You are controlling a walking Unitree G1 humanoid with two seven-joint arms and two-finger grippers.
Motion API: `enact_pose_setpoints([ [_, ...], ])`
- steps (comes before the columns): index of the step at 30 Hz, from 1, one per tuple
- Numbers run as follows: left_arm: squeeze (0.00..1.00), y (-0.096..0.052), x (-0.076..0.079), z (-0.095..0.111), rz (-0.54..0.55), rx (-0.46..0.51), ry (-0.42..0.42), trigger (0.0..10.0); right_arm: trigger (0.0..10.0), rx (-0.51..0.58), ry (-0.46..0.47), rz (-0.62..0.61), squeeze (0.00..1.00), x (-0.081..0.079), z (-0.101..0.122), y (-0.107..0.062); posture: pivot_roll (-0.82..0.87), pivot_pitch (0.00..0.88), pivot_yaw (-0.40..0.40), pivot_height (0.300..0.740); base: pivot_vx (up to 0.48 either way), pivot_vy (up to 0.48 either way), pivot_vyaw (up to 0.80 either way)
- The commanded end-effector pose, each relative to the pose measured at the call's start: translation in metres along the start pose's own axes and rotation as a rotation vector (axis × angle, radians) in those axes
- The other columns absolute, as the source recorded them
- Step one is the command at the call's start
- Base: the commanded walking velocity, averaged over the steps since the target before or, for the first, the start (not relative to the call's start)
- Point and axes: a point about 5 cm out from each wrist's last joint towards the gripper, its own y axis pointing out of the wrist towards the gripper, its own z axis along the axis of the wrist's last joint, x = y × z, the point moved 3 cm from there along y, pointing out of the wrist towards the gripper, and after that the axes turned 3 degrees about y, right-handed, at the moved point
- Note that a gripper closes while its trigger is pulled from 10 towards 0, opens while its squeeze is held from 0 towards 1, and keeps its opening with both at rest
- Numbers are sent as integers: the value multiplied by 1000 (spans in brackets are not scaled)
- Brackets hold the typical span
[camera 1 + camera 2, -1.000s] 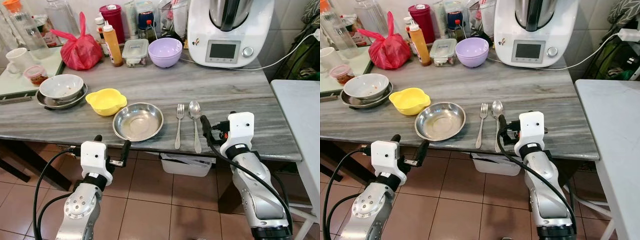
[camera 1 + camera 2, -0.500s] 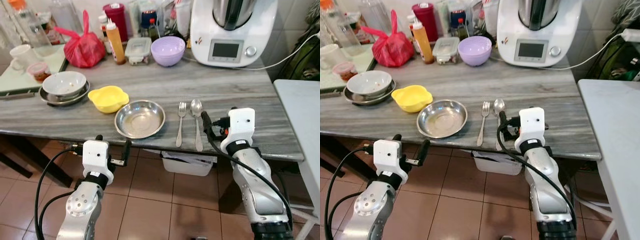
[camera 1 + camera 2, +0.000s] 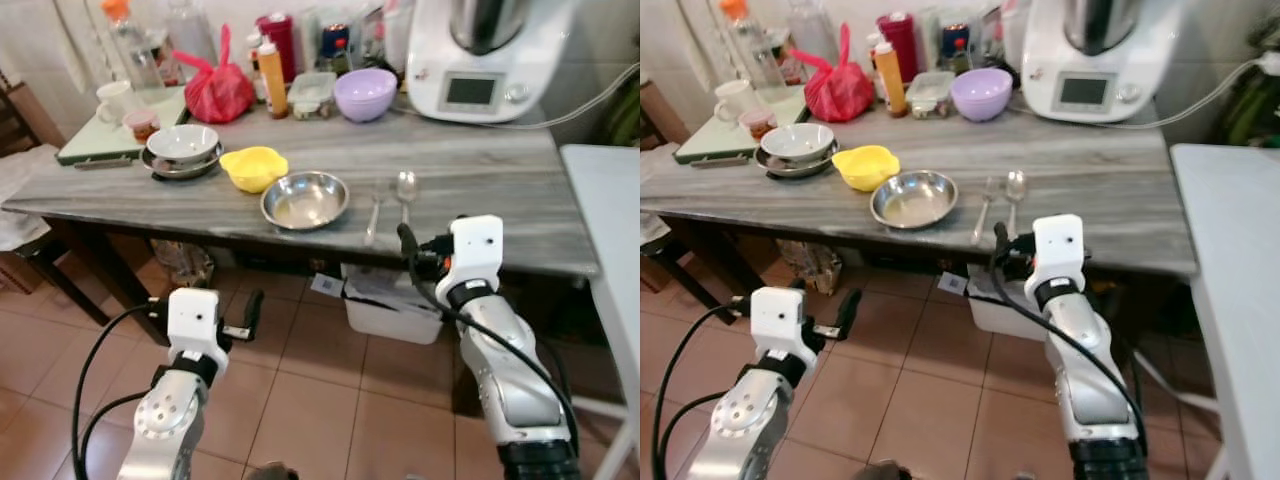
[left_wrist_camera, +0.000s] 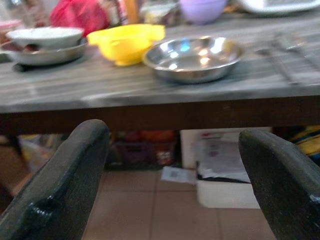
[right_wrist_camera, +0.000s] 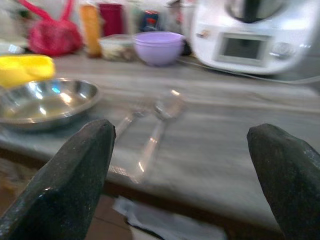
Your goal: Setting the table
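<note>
On the grey table (image 3: 480, 170) a steel plate (image 3: 305, 200) lies near the front edge. A fork (image 3: 373, 210) and a spoon (image 3: 405, 190) lie side by side just right of it. A yellow bowl (image 3: 253, 167) sits to its left, and further left a white bowl (image 3: 182, 143) rests on a second steel plate. A purple bowl (image 3: 365, 93) stands at the back. My left gripper (image 4: 172, 165) is open and empty, just above table height in front of the table. My right gripper (image 5: 180, 165) is open and empty, just short of the table edge, facing the spoon.
A white kitchen machine (image 3: 490, 55), a red bag (image 3: 222, 88), an orange bottle (image 3: 268, 65) and a mug (image 3: 115, 98) crowd the back of the table. A white table (image 3: 610, 200) stands at the right. A plastic bin (image 3: 395, 310) sits under the table on the tiled floor.
The whole view has pulled back and turned left, so the table looks farther and more floor shows. My right gripper, earlier over the table edge by the spoon, is now in front of it.
</note>
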Motion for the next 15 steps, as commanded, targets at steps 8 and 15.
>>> enact_pose_setpoints([
  [8, 0, -1, -6, -2, 14, -7, 18, 10000, 10000, 22, 6, 6, 0, -5, 6, 4, -102, 50, 101, 740, -291, 0, 0],
  [15, 0, -1, -5, -1, 12, -3, 22, 10000, 10000, 23, 3, -6, 0, -3, 6, 4, -104, 53, 101, 740, -282, 0, 0],
])
